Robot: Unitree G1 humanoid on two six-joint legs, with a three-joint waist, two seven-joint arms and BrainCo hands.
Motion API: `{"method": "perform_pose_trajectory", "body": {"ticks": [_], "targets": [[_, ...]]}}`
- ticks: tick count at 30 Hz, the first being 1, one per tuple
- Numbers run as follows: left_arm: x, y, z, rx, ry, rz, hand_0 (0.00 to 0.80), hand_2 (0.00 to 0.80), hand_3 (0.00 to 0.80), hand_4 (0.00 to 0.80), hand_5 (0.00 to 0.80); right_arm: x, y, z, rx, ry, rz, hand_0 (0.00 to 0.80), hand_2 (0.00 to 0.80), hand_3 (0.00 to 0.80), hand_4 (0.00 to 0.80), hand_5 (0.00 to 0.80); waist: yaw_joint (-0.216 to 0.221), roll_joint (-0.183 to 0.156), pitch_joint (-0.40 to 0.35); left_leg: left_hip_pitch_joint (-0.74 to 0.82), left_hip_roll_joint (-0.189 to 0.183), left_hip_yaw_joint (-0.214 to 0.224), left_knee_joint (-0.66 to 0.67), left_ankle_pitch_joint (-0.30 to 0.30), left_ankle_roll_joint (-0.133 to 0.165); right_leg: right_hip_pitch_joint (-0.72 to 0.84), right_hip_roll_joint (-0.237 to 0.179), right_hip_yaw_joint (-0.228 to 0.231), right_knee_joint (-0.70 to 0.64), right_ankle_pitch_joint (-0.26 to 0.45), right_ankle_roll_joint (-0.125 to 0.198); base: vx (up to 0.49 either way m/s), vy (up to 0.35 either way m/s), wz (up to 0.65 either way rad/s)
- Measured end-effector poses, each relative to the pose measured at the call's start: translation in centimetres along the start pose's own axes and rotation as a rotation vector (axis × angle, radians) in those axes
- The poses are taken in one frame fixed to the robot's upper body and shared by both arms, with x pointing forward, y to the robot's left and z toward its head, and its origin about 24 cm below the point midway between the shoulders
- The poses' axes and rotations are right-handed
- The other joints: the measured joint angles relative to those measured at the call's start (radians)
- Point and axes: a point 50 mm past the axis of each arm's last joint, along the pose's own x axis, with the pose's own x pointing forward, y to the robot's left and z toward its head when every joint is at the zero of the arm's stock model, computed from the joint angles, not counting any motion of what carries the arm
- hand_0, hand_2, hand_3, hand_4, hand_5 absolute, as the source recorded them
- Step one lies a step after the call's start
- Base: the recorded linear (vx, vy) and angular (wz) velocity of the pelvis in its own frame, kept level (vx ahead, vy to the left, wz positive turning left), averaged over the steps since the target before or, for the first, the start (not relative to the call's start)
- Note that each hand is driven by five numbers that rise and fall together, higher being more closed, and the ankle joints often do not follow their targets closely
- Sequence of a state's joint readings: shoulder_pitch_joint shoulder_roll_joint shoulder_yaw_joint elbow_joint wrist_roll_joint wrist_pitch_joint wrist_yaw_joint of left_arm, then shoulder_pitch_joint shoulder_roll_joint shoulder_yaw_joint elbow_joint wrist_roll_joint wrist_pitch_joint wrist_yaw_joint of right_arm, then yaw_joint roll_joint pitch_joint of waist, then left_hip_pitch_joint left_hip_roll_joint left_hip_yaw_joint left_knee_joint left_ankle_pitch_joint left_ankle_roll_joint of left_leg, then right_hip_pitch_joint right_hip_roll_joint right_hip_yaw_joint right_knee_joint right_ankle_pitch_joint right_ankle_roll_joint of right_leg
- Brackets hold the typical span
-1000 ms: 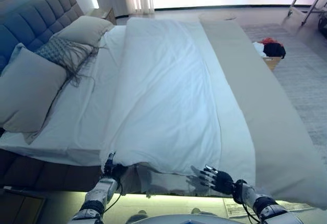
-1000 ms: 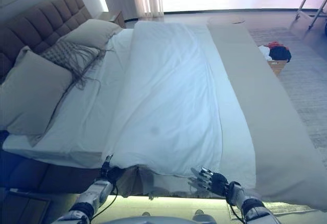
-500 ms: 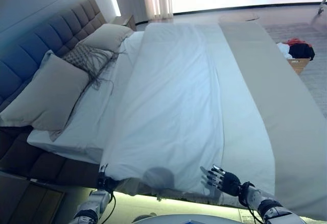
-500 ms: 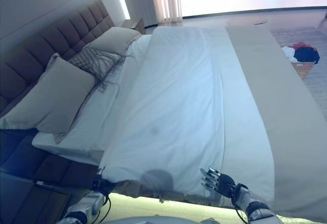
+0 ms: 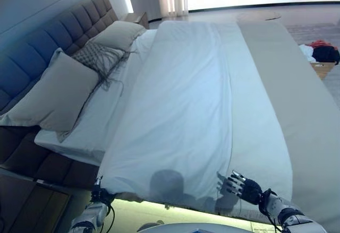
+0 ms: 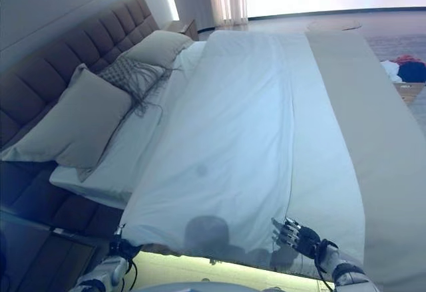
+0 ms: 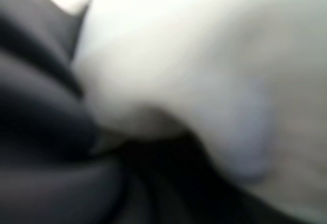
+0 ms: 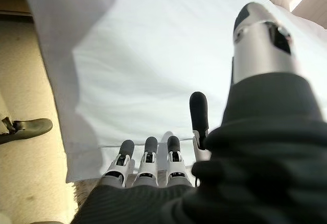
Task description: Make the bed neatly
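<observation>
A white duvet lies across the middle of the bed, its near edge hanging over the bed's near side. My left hand is at the duvet's near left corner, below the mattress edge. In the left wrist view white cloth presses right against the hand, which grips it. My right hand is open with fingers spread at the duvet's near right edge; its straight fingers show over the white cloth in the right wrist view.
A beige blanket covers the bed's right strip. Two plain pillows and a fringed cushion lie by the tufted headboard on the white sheet. A basket with clothes stands on the floor at right.
The camera has shifted, so the bed sits differently in view. My left hand has moved with the duvet corner, and the duvet's near edge now hangs further over the bed side.
</observation>
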State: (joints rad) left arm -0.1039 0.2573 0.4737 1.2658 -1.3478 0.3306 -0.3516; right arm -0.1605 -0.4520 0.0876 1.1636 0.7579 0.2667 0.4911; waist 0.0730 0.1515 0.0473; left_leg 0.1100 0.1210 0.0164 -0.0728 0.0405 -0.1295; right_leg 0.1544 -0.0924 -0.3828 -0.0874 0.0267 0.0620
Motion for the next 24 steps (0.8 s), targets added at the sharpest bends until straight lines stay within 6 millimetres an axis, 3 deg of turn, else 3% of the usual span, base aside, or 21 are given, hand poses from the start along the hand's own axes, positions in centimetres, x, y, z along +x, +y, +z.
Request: {"method": "perform_pose_trajectory", "body": {"ticks": [6,16,24], "targets": [[0.1,-0.4,0.3,0.004,0.002,-0.01,0.8,0.8,0.8,0.8,0.8,-0.1,-0.3,-0.3,0.01,0.012,-0.006,0.0,0.0,0.0,0.0,0.0,0.001,-0.017,-0.001,-0.002,-0.003,-0.02,-0.007,0.0,0.0,0.002,-0.004,-0.013,0.0,-0.003,0.004,0.016,0.076,0.06],[-0.7,-2.8,5.4,0.075,-0.107,-0.03,0.8,0.8,0.8,0.8,0.8,-0.2,-0.3,-0.5,0.014,0.023,0.017,0.0,0.0,0.0,0.0,0.0,0.001,-0.045,0.001,0.0,-0.002,-0.02,-0.013,0.0,0.0,0.001,-0.002,-0.014,-0.003,-0.004,0.005,0.004,0.046,0.0],[-1.1,-1.7,5.5,0.016,-0.127,-0.002,0.8,0.8,0.8,0.8,0.8,-0.2,-0.3,-0.4,0.004,0.025,0.017,0.0,0.0,0.0,0.0,0.0,0.003,-0.059,0.003,-0.004,-0.005,-0.021,-0.012,-0.003,-0.004,-0.001,-0.005,-0.015,-0.001,-0.007,0.008,-0.03,0.092,0.0]]}}
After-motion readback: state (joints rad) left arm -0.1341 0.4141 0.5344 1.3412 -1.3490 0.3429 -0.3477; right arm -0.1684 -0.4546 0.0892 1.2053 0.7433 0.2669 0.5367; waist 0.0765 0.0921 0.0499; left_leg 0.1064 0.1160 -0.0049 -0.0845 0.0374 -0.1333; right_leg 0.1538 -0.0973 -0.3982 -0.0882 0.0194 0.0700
